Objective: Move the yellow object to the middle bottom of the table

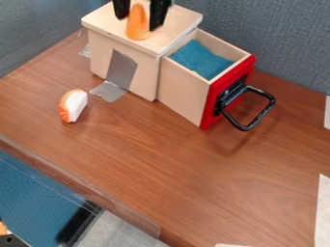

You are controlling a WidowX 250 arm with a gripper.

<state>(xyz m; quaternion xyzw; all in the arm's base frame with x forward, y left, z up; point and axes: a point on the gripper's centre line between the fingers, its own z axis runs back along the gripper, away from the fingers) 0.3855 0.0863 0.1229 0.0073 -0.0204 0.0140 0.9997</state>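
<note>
The gripper [140, 20] hangs over the top of the wooden box, at the upper edge of the camera view, left of centre. Between its two sides is the yellow-orange object [137, 25], rounded and wider at its lower end. This lower end reaches below the gripper, over the front part of the box top [103, 23]; whether it rests there or hangs just above I cannot tell. Brown wood grain covers the table [187, 173], which extends from the box down to the bottom of the view.
An open drawer [184, 91] with a red front and black handle [261, 113] juts out rightward from the box, a blue cloth [201, 59] inside. An orange-and-white piece [74, 105] lies left. A raised clear edge [90, 188] borders the table at lower left.
</note>
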